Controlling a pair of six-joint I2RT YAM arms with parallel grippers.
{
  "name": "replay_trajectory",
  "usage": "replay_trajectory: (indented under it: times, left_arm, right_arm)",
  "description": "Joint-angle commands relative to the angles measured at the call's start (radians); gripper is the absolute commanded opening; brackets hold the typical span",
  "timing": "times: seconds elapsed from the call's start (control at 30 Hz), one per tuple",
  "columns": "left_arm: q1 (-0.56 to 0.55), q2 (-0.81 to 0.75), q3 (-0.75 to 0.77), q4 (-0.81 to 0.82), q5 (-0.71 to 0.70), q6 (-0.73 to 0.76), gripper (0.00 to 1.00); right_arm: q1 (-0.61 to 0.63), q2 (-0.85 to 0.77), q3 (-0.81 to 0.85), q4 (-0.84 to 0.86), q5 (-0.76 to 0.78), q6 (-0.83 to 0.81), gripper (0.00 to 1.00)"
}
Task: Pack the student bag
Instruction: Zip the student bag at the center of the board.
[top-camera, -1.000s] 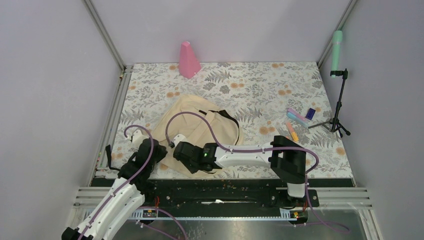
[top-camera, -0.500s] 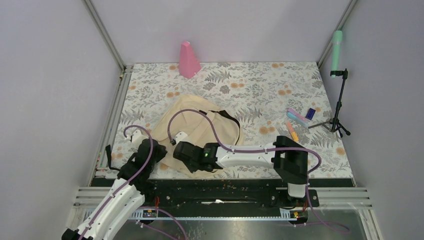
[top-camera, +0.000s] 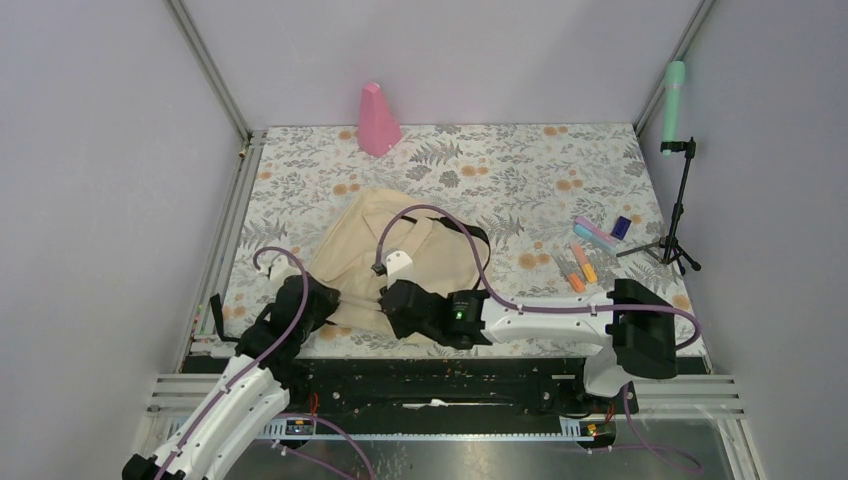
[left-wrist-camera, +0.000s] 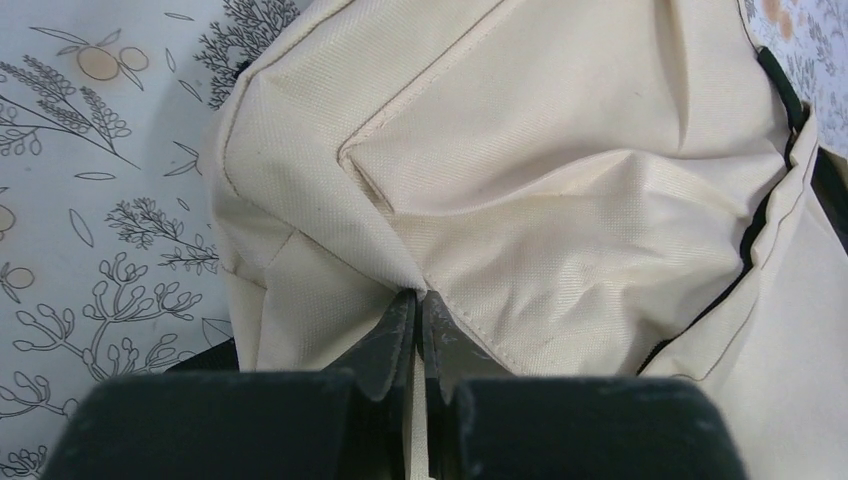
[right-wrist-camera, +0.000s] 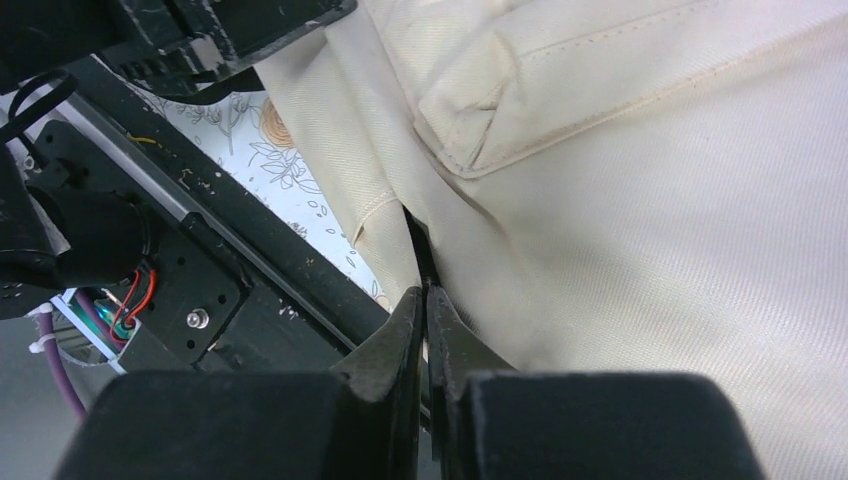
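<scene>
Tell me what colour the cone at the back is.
The cone is pink; the top view shows it best.

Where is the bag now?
In the top view, the bag lies on the table, left of centre near the front edge; the pens are to its right.

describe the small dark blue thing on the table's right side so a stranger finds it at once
Start at the black tripod at the right edge of the floral table. Left of its feet lie a pink stick and orange markers; the dark blue piece sits closest to the tripod. It alone is short, stubby and dark.
</scene>
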Motion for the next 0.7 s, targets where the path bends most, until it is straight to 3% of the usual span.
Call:
replay_trajectory:
  times: [0.0, 0.5, 0.57, 0.67]
  left_arm:
    - [0.034, 0.009, 0.017, 0.003, -0.096, 0.041, 0.0]
    - [0.048, -0.037, -0.004, 0.01, -0.087, 0.054, 0.0]
    - [0.05, -0.049, -0.004, 0.009, -0.089, 0.058, 0.0]
    - [0.051, -0.061, -0.006, 0.015, -0.082, 0.063, 0.0]
  right_arm:
    - [0.001, -0.096, -0.058, -0.048, 0.119, 0.059, 0.0]
    - [-0.056, -0.156, -0.175, -0.048, 0.121, 0.221, 0.05]
    - [-0.067, -0.168, -0.188, -0.048, 0.118, 0.226, 0.1]
    - [-0.08, -0.18, -0.201, -0.036, 0.105, 0.229, 0.32]
